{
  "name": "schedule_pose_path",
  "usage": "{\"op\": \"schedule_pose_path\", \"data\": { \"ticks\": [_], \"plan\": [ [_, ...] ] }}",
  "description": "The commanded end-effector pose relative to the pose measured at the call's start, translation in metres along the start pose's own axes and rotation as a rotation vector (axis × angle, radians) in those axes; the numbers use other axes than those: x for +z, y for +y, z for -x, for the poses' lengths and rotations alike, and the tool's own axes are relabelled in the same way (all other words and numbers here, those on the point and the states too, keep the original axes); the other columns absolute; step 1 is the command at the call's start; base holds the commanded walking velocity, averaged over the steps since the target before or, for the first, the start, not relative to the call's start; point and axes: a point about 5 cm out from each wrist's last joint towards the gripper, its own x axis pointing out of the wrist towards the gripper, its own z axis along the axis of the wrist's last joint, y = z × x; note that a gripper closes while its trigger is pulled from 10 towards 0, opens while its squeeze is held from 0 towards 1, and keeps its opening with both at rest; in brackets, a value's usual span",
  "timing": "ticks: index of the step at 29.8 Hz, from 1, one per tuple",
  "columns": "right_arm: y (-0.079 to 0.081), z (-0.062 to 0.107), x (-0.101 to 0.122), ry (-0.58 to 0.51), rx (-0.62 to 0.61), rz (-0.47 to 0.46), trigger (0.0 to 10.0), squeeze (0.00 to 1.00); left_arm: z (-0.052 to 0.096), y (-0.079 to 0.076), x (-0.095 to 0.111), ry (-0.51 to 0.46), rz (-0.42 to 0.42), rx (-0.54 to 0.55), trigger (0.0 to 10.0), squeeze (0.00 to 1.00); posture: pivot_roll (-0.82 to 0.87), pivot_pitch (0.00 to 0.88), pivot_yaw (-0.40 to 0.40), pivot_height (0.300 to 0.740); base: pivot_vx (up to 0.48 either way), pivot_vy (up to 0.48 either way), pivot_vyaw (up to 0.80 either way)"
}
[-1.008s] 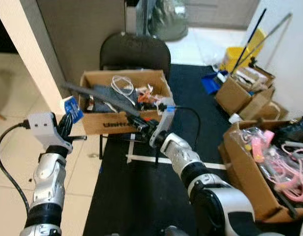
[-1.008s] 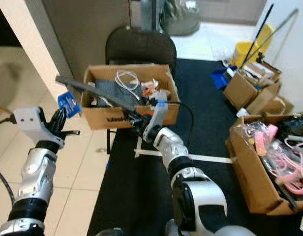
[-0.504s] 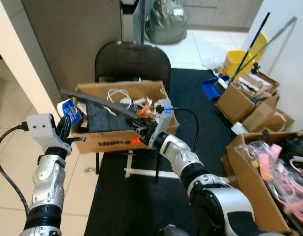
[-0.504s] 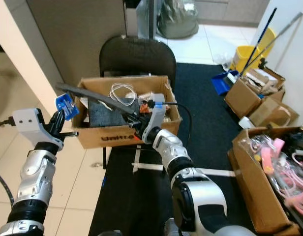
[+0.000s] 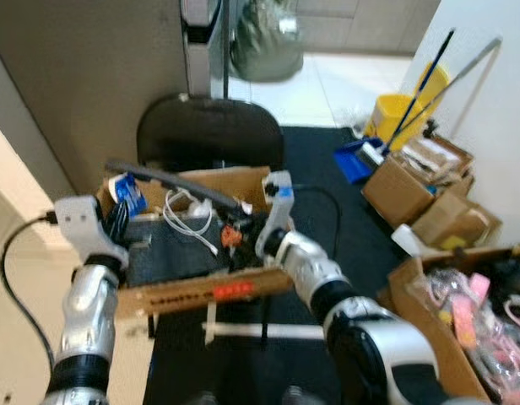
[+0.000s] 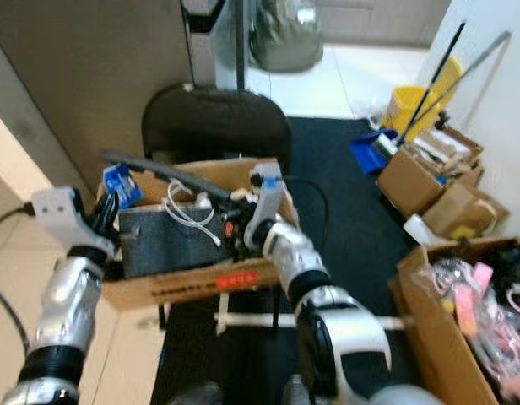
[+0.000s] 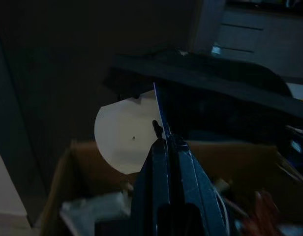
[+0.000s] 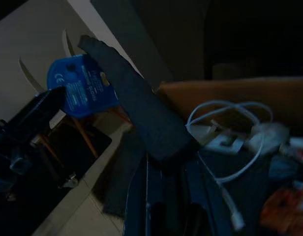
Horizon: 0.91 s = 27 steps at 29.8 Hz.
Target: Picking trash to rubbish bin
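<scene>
An open cardboard box (image 5: 201, 291) full of scraps stands on a black chair (image 5: 209, 139). My left gripper (image 5: 118, 218) is shut on a small blue packet (image 5: 127, 192) at the box's left rim; the left wrist view has the packet (image 7: 127, 140) edge-on between the fingers (image 7: 161, 167). My right gripper (image 5: 241, 221) is over the box's middle, shut on one end of a long dark strip (image 5: 167, 179) that reaches left over the rim. The right wrist view shows the strip (image 8: 136, 113), the blue packet (image 8: 82, 91) and a white cable (image 8: 225, 128) in the box.
More cardboard boxes (image 5: 412, 181) and a yellow bucket (image 5: 403, 110) with mop handles stand at the right. A box of pink items (image 5: 463, 337) sits near right. A grey partition (image 5: 83, 76) rises behind the chair. A black mat (image 5: 327, 143) covers the floor.
The whole view has closed in on the box, which now sits lower and larger. Both grippers keep their hold; the blue packet is now at the box's rim rather than beside it.
</scene>
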Motion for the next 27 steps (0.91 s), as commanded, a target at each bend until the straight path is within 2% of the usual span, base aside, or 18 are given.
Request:
{"op": "schedule_pose_path", "data": {
  "ticks": [1, 5, 9, 11, 12, 13, 15, 16, 17, 20, 27],
  "plan": [
    [-0.003, 0.003, -0.006, 0.015, -0.039, -0.005, 10.0, 0.0, 0.003, -0.001, -0.005, 0.03, -0.006, -0.005, 10.0, 0.0, 0.11, 0.051, -0.001, 0.74, 0.48, 0.0, 0.0],
    [-0.007, 0.005, -0.011, 0.057, -0.081, 0.027, 10.0, 0.0, 0.004, 0.0, -0.013, 0.083, 0.006, 0.004, 10.0, 0.0, 0.11, 0.052, -0.002, 0.74, 0.152, 0.0, 0.0],
    [-0.017, 0.013, -0.024, 0.182, -0.187, 0.111, 10.0, 0.0, 0.009, 0.002, -0.026, 0.158, 0.007, 0.027, 10.0, 0.0, 0.11, 0.056, -0.003, 0.74, 0.0, 0.0, 0.0],
    [-0.019, 0.015, -0.027, 0.203, -0.198, 0.129, 10.0, 0.0, 0.01, 0.002, -0.029, 0.174, 0.005, 0.033, 10.0, 0.0, 0.11, 0.056, -0.003, 0.74, 0.0, 0.0, 0.0],
    [-0.02, 0.017, -0.03, 0.228, -0.206, 0.146, 10.0, 0.0, 0.013, 0.005, -0.036, 0.218, -0.009, 0.054, 10.0, 0.0, 0.11, 0.056, -0.001, 0.74, 0.0, 0.0, 0.0],
    [-0.02, 0.017, -0.03, 0.228, -0.206, 0.146, 10.0, 0.0, 0.013, 0.005, -0.036, 0.218, -0.009, 0.054, 10.0, 0.0, 0.11, 0.056, -0.001, 0.74, 0.0, 0.0, 0.0],
    [-0.021, 0.019, -0.034, 0.253, -0.216, 0.157, 10.0, 0.0, 0.02, 0.01, -0.051, 0.316, -0.031, 0.107, 10.0, 0.0, 0.11, 0.057, 0.0, 0.74, 0.0, 0.0, 0.0],
    [-0.021, 0.019, -0.034, 0.253, -0.216, 0.157, 10.0, 0.0, 0.02, 0.01, -0.051, 0.316, -0.031, 0.107, 10.0, 0.0, 0.11, 0.057, 0.0, 0.74, 0.0, 0.0, 0.0],
    [-0.021, 0.02, -0.036, 0.262, -0.221, 0.16, 10.0, 0.0, 0.025, 0.013, -0.058, 0.363, -0.04, 0.134, 10.0, 0.0, 0.11, 0.057, 0.001, 0.74, 0.0, 0.0, 0.0],
    [-0.021, 0.021, -0.039, 0.283, -0.226, 0.171, 10.0, 0.0, 0.032, 0.016, -0.069, 0.421, -0.014, 0.174, 10.0, 0.0, 0.11, 0.058, 0.0, 0.74, 0.0, 0.0, 0.0],
    [-0.022, 0.023, -0.046, 0.34, -0.248, 0.221, 10.0, 0.0, 0.039, 0.014, -0.081, 0.486, 0.011, 0.18, 10.0, 0.0, 0.11, 0.058, -0.001, 0.74, 0.0, 0.0, 0.0]
  ]
}}
